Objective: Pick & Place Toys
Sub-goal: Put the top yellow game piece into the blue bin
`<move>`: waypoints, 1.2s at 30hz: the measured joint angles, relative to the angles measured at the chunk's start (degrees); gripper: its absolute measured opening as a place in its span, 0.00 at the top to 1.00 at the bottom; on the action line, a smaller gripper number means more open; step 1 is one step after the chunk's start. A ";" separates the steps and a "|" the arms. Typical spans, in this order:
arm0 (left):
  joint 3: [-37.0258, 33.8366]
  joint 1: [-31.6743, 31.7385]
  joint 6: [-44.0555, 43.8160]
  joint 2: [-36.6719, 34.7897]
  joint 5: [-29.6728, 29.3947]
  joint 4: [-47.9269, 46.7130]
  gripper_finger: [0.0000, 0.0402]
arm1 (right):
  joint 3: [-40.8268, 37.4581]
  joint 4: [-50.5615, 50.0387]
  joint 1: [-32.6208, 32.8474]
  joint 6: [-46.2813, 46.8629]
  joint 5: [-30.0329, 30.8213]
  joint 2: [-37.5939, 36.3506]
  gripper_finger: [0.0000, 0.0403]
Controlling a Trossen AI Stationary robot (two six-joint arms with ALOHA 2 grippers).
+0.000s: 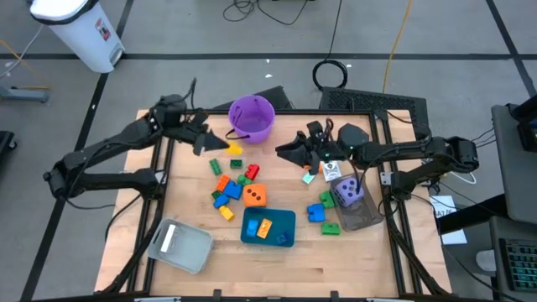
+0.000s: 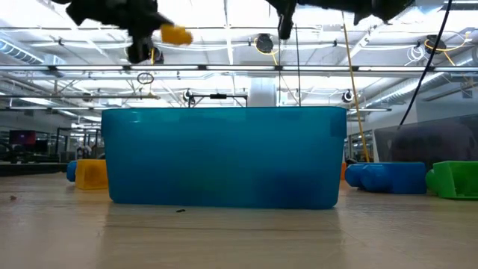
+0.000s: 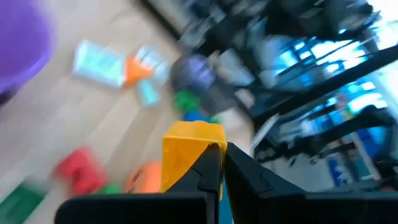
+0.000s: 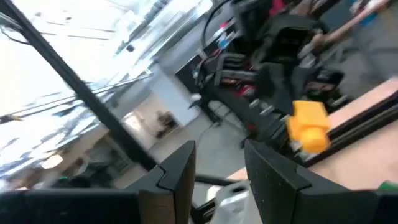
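Looking down, the purple bucket stands beside the left pincer, which pinches a yellow brick; loose bricks, an orange die and a teal tray lie nearer than the bucket. The left wrist view shows the brick clamped between pressed-together fingers. The right pincer hovers beside the bucket, jaws part-spread, empty.

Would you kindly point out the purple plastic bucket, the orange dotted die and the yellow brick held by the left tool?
Purple plastic bucket (image 1: 252, 117): high view, on its inner floor.
Orange dotted die (image 1: 255, 196): high view, top face.
Yellow plastic brick (image 3: 186, 152): left wrist view, front face above the tool.
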 joint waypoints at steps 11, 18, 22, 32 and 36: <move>-0.06 -12.44 -11.06 7.25 -7.07 25.47 0.98 | 14.84 -22.62 11.30 -36.47 24.36 0.02 0.68; -0.06 -18.11 -16.36 14.84 -8.67 37.90 0.96 | 17.37 -24.94 14.51 -44.50 25.74 -0.04 0.67; -0.06 -20.07 -18.98 18.28 -9.35 42.83 0.98 | 17.37 -28.02 14.38 -44.07 27.35 -0.02 0.62; -0.06 -22.81 -22.14 21.37 -13.17 47.48 0.98 | 17.39 -33.42 14.35 -43.59 27.15 0.53 0.39; -0.07 -22.75 -23.87 21.37 -13.70 51.70 0.96 | 17.39 -35.39 14.98 -45.83 27.14 2.02 0.33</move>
